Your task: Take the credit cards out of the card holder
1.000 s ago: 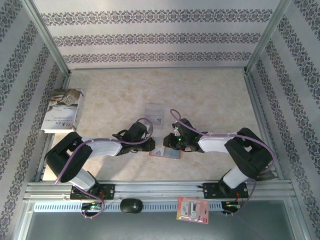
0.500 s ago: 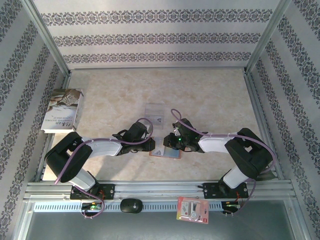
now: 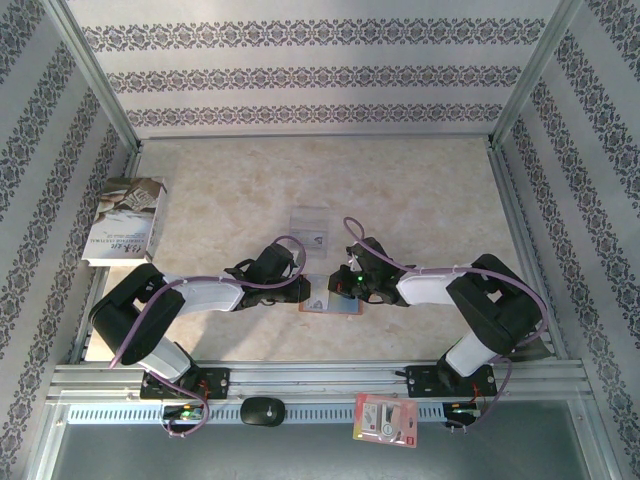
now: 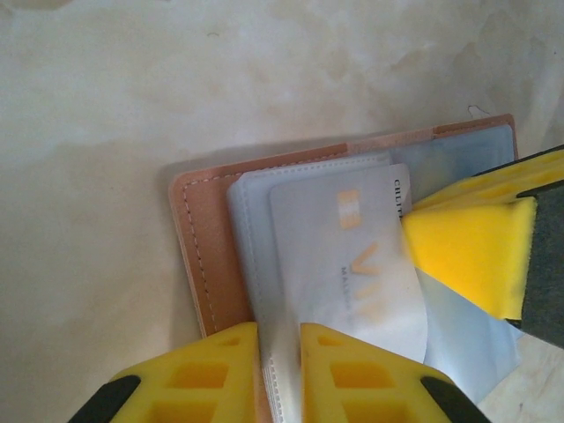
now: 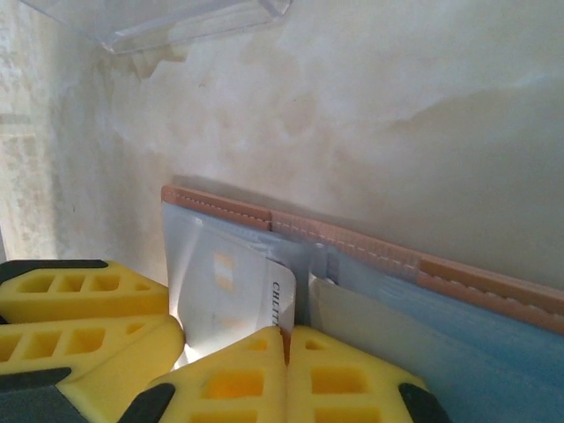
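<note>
Right gripper (image 5: 286, 345) seemingly pinches a credit card (image 5: 222, 295) in the card holder (image 5: 370, 240).

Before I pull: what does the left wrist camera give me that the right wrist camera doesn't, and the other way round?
Left wrist: the credit card's full face with its chip, and the left hand slightly open at the card holder's edge. Right wrist: the right hand closed on the card's edge, plus a clear plastic sleeve beyond. Both: card, holder and the marbled table.
</note>
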`<state>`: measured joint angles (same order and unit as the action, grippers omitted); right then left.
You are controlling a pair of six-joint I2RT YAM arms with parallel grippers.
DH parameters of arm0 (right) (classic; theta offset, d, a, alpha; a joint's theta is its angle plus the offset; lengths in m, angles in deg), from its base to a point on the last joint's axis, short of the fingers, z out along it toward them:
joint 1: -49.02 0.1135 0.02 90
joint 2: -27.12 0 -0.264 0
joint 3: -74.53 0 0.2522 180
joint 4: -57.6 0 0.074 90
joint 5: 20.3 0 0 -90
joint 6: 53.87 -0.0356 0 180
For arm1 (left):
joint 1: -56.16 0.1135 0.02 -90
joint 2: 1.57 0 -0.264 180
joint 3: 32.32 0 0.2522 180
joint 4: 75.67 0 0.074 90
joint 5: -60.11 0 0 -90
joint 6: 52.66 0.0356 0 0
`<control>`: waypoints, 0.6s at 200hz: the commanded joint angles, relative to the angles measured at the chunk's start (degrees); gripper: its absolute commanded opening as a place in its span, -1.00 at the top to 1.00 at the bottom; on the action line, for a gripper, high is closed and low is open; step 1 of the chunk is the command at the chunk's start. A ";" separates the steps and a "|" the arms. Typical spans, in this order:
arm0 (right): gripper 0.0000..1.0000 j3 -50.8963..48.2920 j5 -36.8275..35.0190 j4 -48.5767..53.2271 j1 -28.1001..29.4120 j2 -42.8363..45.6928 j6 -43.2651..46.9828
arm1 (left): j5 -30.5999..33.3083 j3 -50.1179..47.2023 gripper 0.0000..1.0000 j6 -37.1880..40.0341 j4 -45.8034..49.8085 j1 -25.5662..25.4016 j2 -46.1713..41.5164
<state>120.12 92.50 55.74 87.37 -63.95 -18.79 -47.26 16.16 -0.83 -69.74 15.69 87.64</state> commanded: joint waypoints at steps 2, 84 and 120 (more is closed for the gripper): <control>1.00 -0.67 -0.15 2.74 -0.03 1.56 1.67 | 1.55 -2.52 0.60 -0.55 6.68 0.47 1.77; 1.00 5.98 -8.29 22.45 0.89 5.97 9.56 | 5.76 -1.30 0.07 2.46 9.66 1.27 -5.33; 1.00 9.67 -13.23 30.22 1.94 8.20 12.60 | 5.68 -0.83 0.06 2.61 10.14 1.27 -5.45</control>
<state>127.18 84.99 76.94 88.64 -57.70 -9.96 -43.83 14.93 0.44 -64.39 15.84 82.79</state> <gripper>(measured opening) 0.048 0.471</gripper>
